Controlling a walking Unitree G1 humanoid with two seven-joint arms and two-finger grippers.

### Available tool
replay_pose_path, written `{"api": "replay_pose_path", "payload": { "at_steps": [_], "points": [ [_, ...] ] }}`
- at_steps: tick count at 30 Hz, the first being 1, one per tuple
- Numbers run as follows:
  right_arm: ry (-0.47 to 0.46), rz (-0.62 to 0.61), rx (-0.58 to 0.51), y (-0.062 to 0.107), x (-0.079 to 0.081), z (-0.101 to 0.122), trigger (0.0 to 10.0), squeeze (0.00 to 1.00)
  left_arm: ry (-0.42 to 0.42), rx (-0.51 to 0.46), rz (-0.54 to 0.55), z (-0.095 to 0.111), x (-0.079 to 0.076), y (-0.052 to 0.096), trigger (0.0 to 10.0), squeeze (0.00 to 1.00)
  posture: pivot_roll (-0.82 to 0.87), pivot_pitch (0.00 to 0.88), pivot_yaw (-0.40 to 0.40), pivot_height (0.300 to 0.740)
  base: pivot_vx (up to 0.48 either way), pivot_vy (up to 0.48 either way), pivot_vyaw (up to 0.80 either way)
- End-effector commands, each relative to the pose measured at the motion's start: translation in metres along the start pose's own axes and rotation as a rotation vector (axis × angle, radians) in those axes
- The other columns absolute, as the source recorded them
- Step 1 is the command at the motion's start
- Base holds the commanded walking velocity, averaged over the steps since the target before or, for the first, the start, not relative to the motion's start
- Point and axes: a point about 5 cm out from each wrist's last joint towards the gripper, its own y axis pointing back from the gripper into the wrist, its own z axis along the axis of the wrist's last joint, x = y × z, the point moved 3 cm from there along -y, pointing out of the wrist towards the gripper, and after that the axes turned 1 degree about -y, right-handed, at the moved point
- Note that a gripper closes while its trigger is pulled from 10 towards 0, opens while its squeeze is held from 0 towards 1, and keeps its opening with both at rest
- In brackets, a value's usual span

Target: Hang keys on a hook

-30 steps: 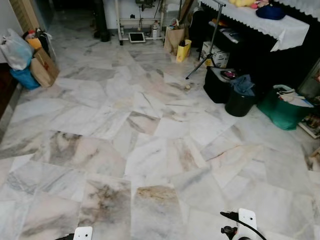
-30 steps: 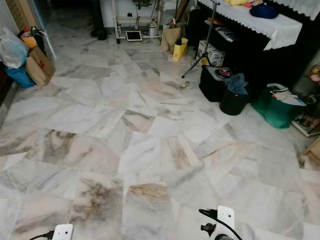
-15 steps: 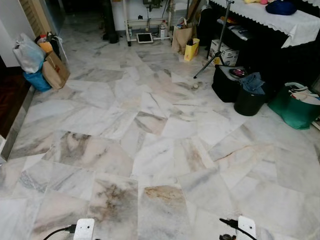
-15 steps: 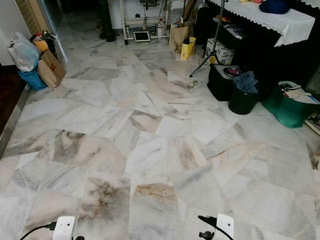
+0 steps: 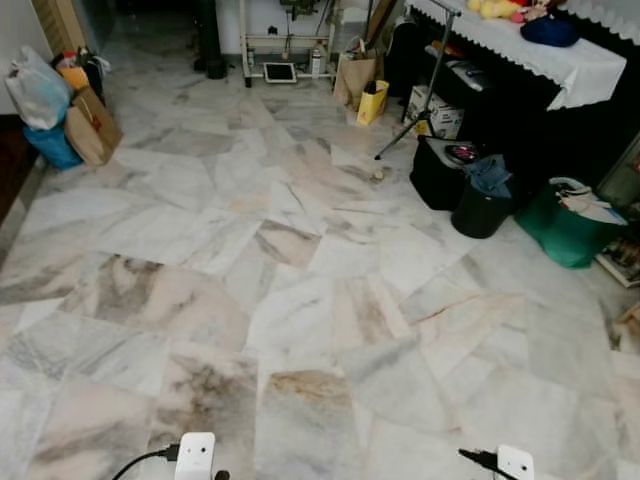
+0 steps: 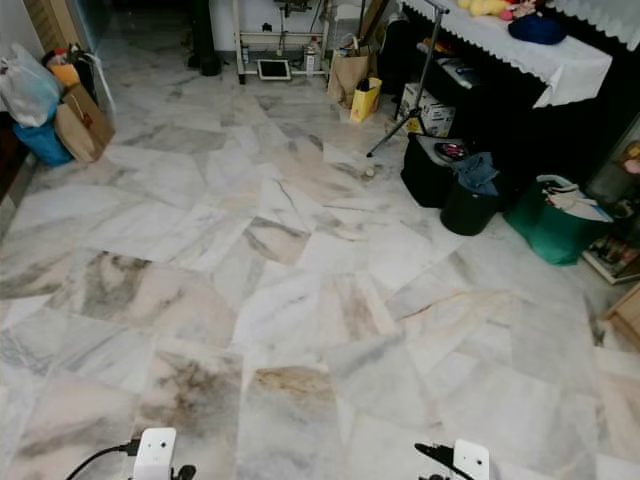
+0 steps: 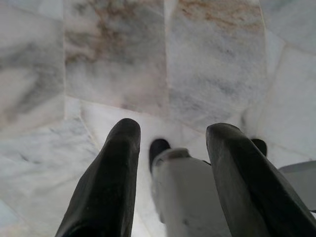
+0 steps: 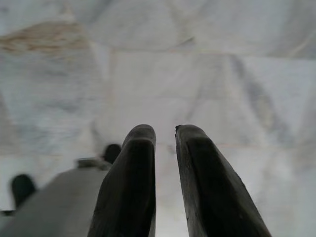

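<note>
My left gripper hangs low over the marble floor, open, with nothing between its black fingers. Beyond them I see my own grey leg. My right gripper also points down at the floor, its two fingers close together with only a slim gap and nothing held. In the head views the white wrist parts of both arms peek in at the bottom edge.
Wide marble floor stretches ahead. Bags are piled at the far left wall. On the right stand a black bag, a black bucket, a green bag, a tripod stand and a white-clothed table.
The whole picture has swung and shifted as the camera moved. The right wrist part at the bottom edge sits lower now. Nothing on the floor has moved.
</note>
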Motion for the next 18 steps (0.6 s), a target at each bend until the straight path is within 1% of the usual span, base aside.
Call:
{"api": "replay_pose_path", "payload": {
  "at_steps": [1,2,4,5,6,8,10,13,15,16,17,18],
  "points": [
    [0.024,-0.015,0.006,0.003,-0.012,-0.001,10.0,0.0,-0.008,0.014,0.003,-0.008,-0.004,0.002,10.0,0.0,0.17,0.0,-0.168,0.709,0.0,0.0,0.0],
    [0.027,-0.018,0.001,0.004,-0.016,-0.001,10.0,0.0,-0.019,0.022,0.002,-0.013,-0.007,0.004,10.0,0.0,0.16,0.0,-0.148,0.709,0.0,0.0,0.0],
    [0.03,-0.026,-0.005,0.005,-0.02,-0.001,10.0,0.0,-0.04,0.035,-0.01,-0.02,-0.01,0.006,10.0,0.0,0.16,0.0,-0.118,0.709,0.0,0.0,0.0],
    [0.031,-0.03,-0.006,0.005,-0.022,-0.002,10.0,0.0,-0.049,0.039,-0.015,-0.023,-0.011,0.007,10.0,0.0,0.16,0.0,-0.118,0.709,0.0,0.0,0.0],
    [0.027,-0.035,-0.01,0.006,-0.023,-0.004,10.0,0.0,-0.073,0.059,-0.029,-0.031,-0.012,0.01,10.0,0.0,0.18,0.0,-0.106,0.709,0.0,0.0,0.0],
    [0.022,-0.033,-0.011,0.006,-0.022,-0.005,10.0,0.0,-0.092,0.056,-0.031,-0.031,-0.009,0.01,10.0,0.0,0.21,0.0,-0.092,0.709,0.0,0.0,0.0],
    [0.035,-0.019,-0.011,0.005,-0.017,-0.003,10.0,0.0,-0.088,0.019,-0.024,-0.019,-0.003,0.007,10.0,0.0,0.2,0.0,-0.082,0.709,0.0,0.0,0.0],
    [0.016,-0.015,-0.022,0.002,-0.007,0.002,10.0,0.0,-0.114,-0.013,-0.017,-0.004,0.004,0.002,10.0,0.0,0.18,0.0,-0.072,0.709,0.0,0.0,0.0],
    [-0.01,-0.004,-0.02,-0.002,0.01,0.004,10.0,0.0,-0.156,-0.012,0.0,0.004,0.016,0.0,10.0,0.0,0.19,0.0,-0.077,0.709,0.0,0.0,0.0],
    [-0.008,0.007,-0.014,-0.004,0.018,0.004,10.0,0.0,-0.135,-0.021,0.024,0.009,0.023,-0.001,10.0,0.0,0.21,0.0,-0.072,0.709,0.0,0.0,0.0],
    [-0.008,0.007,-0.014,-0.004,0.018,0.004,10.0,0.0,-0.135,-0.021,0.024,0.009,0.023,-0.001,10.0,0.0,0.21,0.0,-0.072,0.709,0.0,0.0,0.0],
    [-0.017,0.012,-0.011,-0.005,0.025,0.004,10.0,0.0,-0.113,-0.029,0.043,0.012,0.028,-0.002,10.0,0.0,0.21,0.0,-0.066,0.709,0.0,0.0,0.0]
  ]
}}
